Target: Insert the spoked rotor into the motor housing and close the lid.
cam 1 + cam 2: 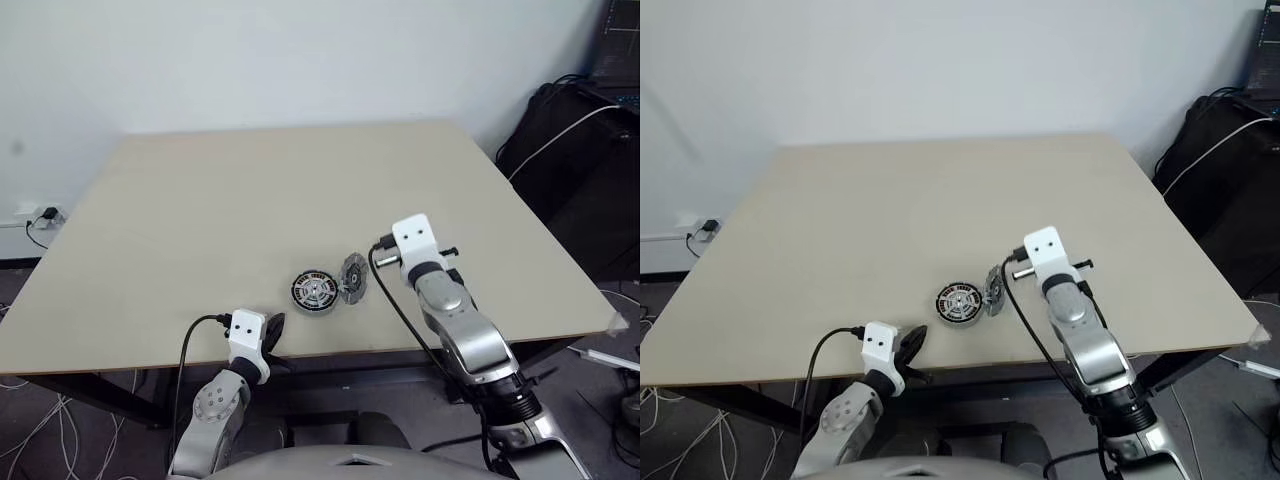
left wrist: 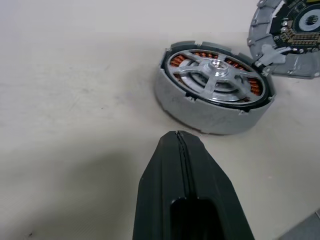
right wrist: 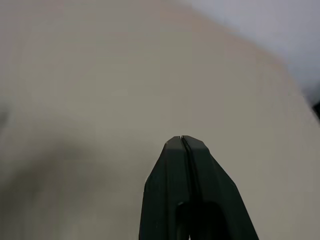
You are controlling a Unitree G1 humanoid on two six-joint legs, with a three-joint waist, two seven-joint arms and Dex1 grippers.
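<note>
Nearest the camera, the left hand [image 1: 272,328] sits at the near edge of the tabletop [image 1: 250,200], fingers pressed together and empty, aimed at the motor housing [image 2: 215,95] just ahead, which lies flat with the spoked rotor [image 2: 216,75] seated inside, axis upright. Beside it on the robot's right, the lid [image 1: 353,277] stands tilted on edge, leaning against the housing, its inner face turned toward the left hand. Just beyond the lid, the right hand [image 3: 182,141] is likewise closed and empty, and by judgement the better placed to tip the lid over onto the housing.

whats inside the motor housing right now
The spoked rotor sits inside the motor housing, with copper windings visible between its spokes. Whatever lies beneath the rotor's hub is covered. The lid lies beside it, not on.
</note>
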